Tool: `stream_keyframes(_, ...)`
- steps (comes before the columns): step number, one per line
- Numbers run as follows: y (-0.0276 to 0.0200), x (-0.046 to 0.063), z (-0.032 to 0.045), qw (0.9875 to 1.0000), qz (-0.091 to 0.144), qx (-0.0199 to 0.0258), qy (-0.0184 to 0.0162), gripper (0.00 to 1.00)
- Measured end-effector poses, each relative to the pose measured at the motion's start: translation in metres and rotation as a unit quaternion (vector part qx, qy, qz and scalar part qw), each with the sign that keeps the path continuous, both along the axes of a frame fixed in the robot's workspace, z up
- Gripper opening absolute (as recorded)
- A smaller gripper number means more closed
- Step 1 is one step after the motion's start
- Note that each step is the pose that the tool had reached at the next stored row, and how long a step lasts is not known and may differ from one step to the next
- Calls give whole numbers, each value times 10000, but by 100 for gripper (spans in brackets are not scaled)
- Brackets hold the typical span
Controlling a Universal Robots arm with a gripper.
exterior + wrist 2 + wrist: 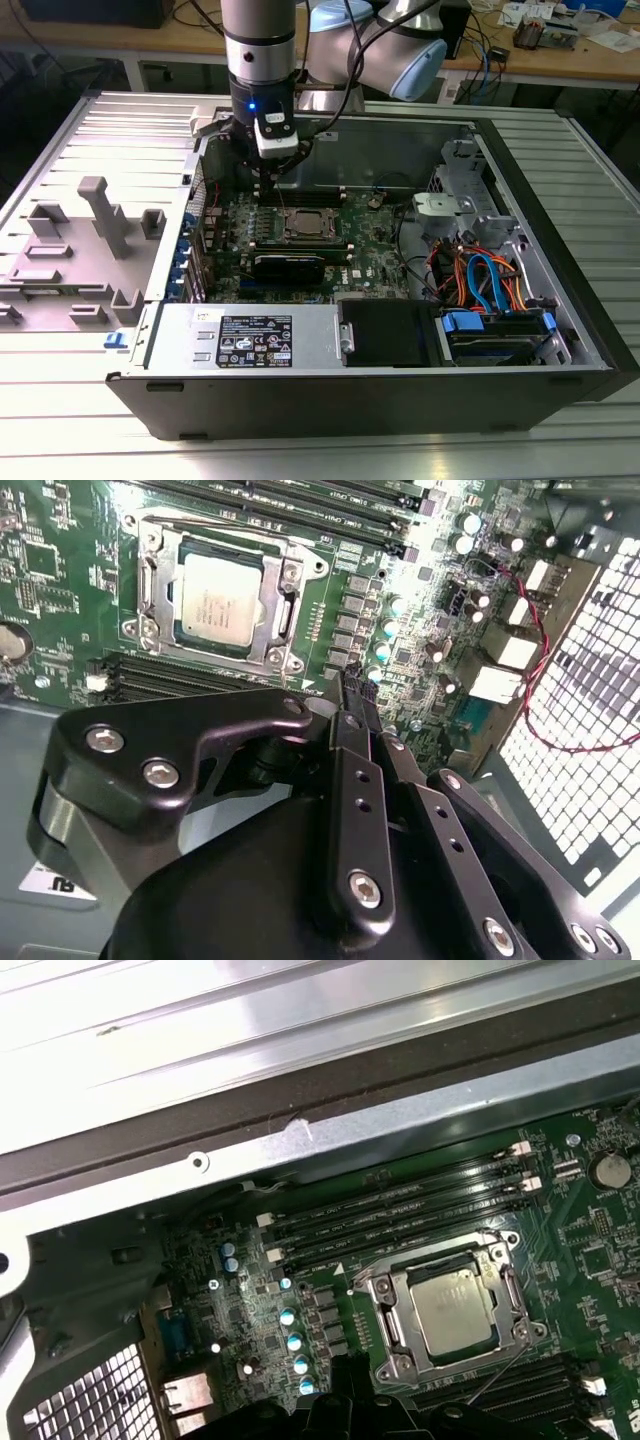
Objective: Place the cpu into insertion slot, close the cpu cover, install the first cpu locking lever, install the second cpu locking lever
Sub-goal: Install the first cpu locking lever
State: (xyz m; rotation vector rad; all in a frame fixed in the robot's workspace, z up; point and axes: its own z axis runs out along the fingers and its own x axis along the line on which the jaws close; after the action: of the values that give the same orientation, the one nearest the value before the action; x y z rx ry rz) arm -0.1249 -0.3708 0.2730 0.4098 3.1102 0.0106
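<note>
Cpu (222, 602) down flat in the slot (143, 632), near the middle of the green board (40, 540). Over it, cover (283, 608) shut like a picture frame. One thin lever (495, 1375) seems loose and sticking out, not hooked. Over the memory slots (400, 1215), gripper (350, 695) hanging near the cpu but apart from it; jaws seem pressed together, holding nothing.

Could slip off the thin lever if pushed crooked, letting it spring back. Could scrape the little parts on the board if too low. Could snag a wall if swung wide.

Board deep inside an open case (590, 300), walls close by, bright cables (480, 275) at the exterior view's right. Case on a ribbed metal tabletop (300, 450); grey holder (95, 215) at the exterior view's left; wooden tabletop (560, 55) at the back.
</note>
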Motion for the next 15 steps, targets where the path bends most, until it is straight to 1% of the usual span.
stream_keyframes(12, 1, 0, -1, 10000, 1, 2, 0, 11)
stream_keyframes(15, 1, -1, -1, 10000, 78, 2, 0, 11)
